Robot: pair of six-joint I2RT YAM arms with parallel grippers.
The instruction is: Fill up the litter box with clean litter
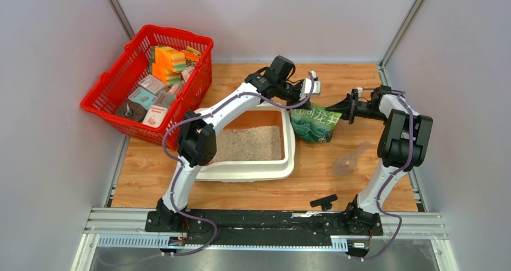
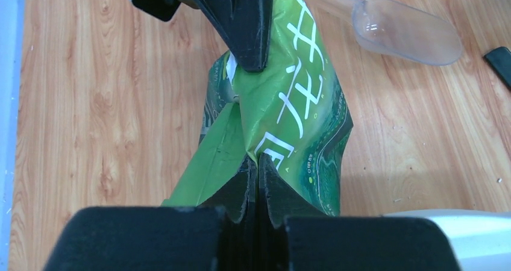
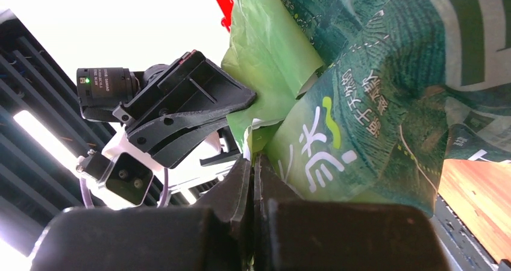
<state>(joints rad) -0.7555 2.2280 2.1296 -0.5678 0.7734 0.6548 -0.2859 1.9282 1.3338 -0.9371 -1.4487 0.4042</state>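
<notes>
The cream-white litter box (image 1: 290, 144) lies mid-table with pale clean litter (image 1: 250, 143) across its orange-brown floor. Just right of it the dark green printed bag (image 1: 313, 123) is held up between both arms. My left gripper (image 1: 299, 101) is shut on the bag's top edge (image 2: 295, 114), its jaws pinched together on the green film (image 2: 258, 165). My right gripper (image 1: 335, 109) is shut on the bag's other side (image 3: 253, 162), with the bag (image 3: 373, 102) bulging beside it. The bag's opening is hidden.
A red plastic basket (image 1: 108, 102) of packaged goods stands at the back left, close to the litter box. A clear plastic scoop (image 1: 351, 158) lies on the wood right of the box, also visible in the left wrist view (image 2: 407, 30). A small black piece (image 1: 323, 202) lies near the front edge.
</notes>
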